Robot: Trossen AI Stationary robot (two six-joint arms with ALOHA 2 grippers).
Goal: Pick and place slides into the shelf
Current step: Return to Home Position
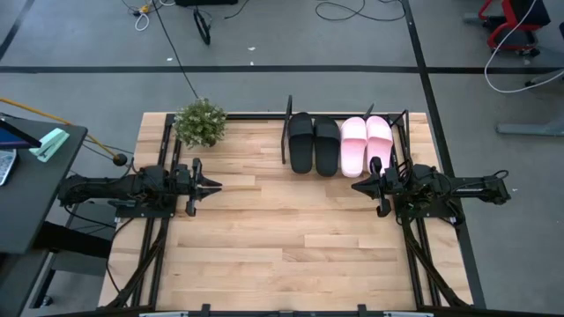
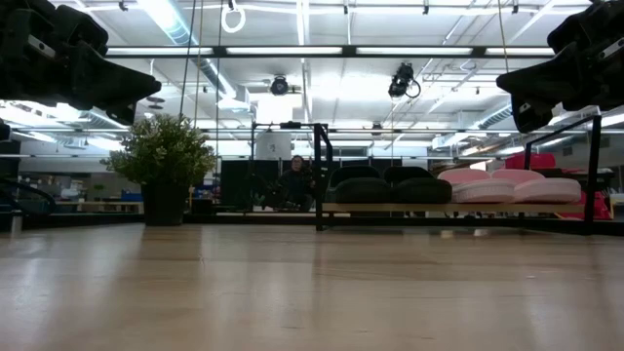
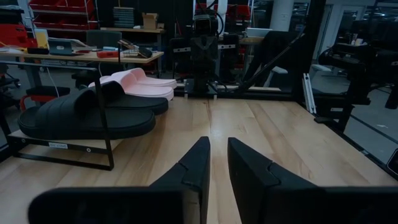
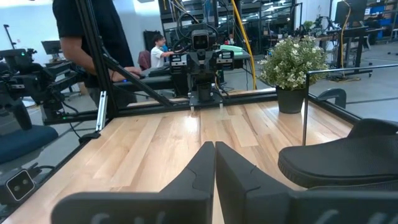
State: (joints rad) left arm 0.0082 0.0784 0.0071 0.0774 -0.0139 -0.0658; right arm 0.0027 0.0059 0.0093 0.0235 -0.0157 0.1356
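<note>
Slides [image 1: 327,145] on shelf [image 1: 287,132], apart from left end effector [image 1: 217,186], barely parted; near right end effector [image 1: 356,187], closed.

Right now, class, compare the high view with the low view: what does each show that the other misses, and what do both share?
High view only: floor cables and a dark side desk. Low view only: ceiling lights and a person beyond the table. Both: the potted plant, the shelf holding black slides and pink slides, the left gripper and right gripper.
</note>
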